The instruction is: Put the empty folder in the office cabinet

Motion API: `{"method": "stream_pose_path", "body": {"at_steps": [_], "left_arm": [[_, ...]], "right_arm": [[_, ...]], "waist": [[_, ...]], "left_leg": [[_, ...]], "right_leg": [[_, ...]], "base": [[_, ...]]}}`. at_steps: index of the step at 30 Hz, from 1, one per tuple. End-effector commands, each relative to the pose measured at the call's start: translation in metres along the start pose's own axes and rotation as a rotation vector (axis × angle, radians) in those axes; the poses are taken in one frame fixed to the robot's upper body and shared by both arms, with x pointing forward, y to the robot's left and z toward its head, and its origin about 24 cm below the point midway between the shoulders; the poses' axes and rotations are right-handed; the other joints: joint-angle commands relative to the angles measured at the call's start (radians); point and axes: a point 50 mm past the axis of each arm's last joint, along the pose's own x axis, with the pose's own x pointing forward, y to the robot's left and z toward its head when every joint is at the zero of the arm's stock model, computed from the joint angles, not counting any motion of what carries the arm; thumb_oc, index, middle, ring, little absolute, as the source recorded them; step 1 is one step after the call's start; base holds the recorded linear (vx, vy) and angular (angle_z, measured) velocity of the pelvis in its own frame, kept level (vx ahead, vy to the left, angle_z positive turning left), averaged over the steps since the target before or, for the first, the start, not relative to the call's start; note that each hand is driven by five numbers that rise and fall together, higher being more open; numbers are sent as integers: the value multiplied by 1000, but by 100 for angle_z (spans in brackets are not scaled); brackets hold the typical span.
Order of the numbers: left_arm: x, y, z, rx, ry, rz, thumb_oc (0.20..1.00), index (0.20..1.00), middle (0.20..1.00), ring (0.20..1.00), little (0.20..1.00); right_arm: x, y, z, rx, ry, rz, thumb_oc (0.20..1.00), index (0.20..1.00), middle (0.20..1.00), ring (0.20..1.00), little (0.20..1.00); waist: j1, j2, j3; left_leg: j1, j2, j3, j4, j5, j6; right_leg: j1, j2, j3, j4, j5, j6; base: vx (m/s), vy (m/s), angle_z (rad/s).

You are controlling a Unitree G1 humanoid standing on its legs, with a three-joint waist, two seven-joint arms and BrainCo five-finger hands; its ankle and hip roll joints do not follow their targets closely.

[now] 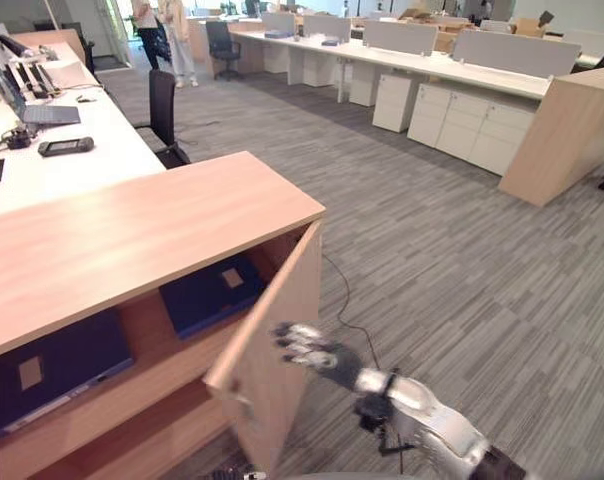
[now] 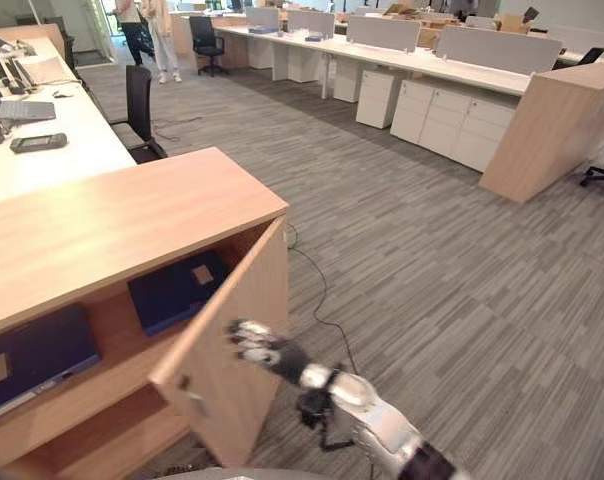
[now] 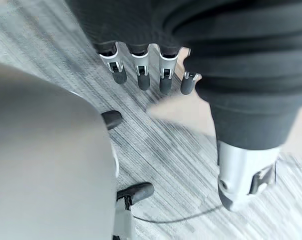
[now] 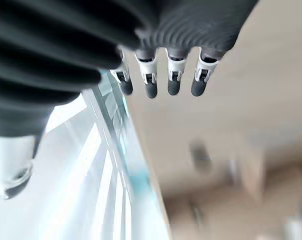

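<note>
The low wooden office cabinet [image 1: 132,240] stands at the left with its door [image 1: 272,350] swung half open. Two dark blue folders lie flat on its upper shelf: one [image 1: 210,292] near the door side, the other [image 1: 52,365] further left. My right hand [image 1: 312,350] reaches in from the lower right, open, its straight fingers [image 4: 151,85] at the door's outer face near its middle. It holds nothing. My left hand [image 3: 141,70] hangs open over the grey carpet, away from the cabinet.
Behind the cabinet runs a white desk [image 1: 72,150] with a laptop [image 1: 44,113] and a black office chair [image 1: 162,110]. White desks and drawer units [image 1: 462,125] line the far side, ending in a wooden panel [image 1: 572,130]. Two people [image 1: 172,35] stand far back. Carpet [image 1: 462,280] lies open to the right.
</note>
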Motion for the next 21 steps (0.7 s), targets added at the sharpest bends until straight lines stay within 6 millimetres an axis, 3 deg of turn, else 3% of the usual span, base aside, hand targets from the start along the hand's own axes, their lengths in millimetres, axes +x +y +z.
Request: {"method": "stream_pose_path", "body": {"at_steps": [1,5,10,12,14,16,17,18,20,21], "left_arm": [[0,4,-5,-73,40,27,1000,1000,1000,1000,1000],[0,4,-5,-103,34,26,1000,1000,1000,1000,1000],[0,2,-10,-133,27,9,1000,1000,1000,1000,1000],[0,-2,-10,-74,20,6,1000,1000,1000,1000,1000],[0,-6,-11,-61,21,-20,1000,1000,1000,1000,1000],[0,-6,-16,-50,41,-27,1000,1000,1000,1000,1000],[-2,-3,-26,-34,70,-28,1000,1000,1000,1000,1000],[-2,-2,-29,-23,81,-29,1000,1000,1000,1000,1000],[-3,-2,-35,-3,104,-38,1000,1000,1000,1000,1000],[-3,-5,-38,-8,112,-46,1000,1000,1000,1000,1000]], "right_arm": [[-18,-34,19,77,-128,-134,1000,1000,1000,1000,1000],[-11,-31,16,80,-100,-109,1000,1000,1000,1000,1000],[-26,-53,-7,104,-42,-278,1000,1000,1000,1000,1000],[-55,-79,-66,143,183,-545,1000,1000,1000,1000,1000],[-93,-87,-120,243,424,-750,1000,1000,1000,1000,1000],[-117,-86,-142,319,517,-859,1000,1000,1000,1000,1000],[-140,-80,-162,380,622,-938,1000,1000,1000,1000,1000],[-149,-75,-171,418,664,-977,1000,1000,1000,1000,1000],[-175,-67,-184,584,662,-1152,1000,1000,1000,1000,1000],[-182,-64,-188,620,669,-1204,1000,1000,1000,1000,1000]], "waist": [[23,-3,54],[37,-8,60],[52,-6,70],[79,9,86],[95,41,103],[81,56,112],[67,68,110],[63,70,109],[55,70,108],[56,70,106]], "left_leg": [[33,-39,-28,9,-96,18],[30,-49,-4,9,-94,25],[15,-69,-30,9,-83,33],[-9,-111,-90,12,-63,45],[-17,-151,-177,16,-53,56],[-16,-158,-265,16,-49,59],[-8,-166,-333,12,-46,62],[-9,-176,-364,10,-42,64],[-11,-206,-468,11,-32,65],[-16,-211,-490,14,-28,59]], "right_leg": [[1,32,-22,4,-33,50],[-20,24,-16,6,-9,64],[-35,-1,-32,22,3,68],[-54,-43,-54,50,3,74],[-64,-105,-66,98,-16,87],[-66,-104,8,131,-47,80],[-72,-45,154,136,-85,74],[-88,-9,227,139,-93,73],[-85,76,350,125,-106,62],[-69,76,347,112,-100,59]], "base": [[-51,49,-17],[-75,64,-23],[-87,59,3],[-167,150,76],[-111,153,149],[4,57,157],[83,55,172],[104,52,168],[63,-45,207],[75,-177,230]]}}
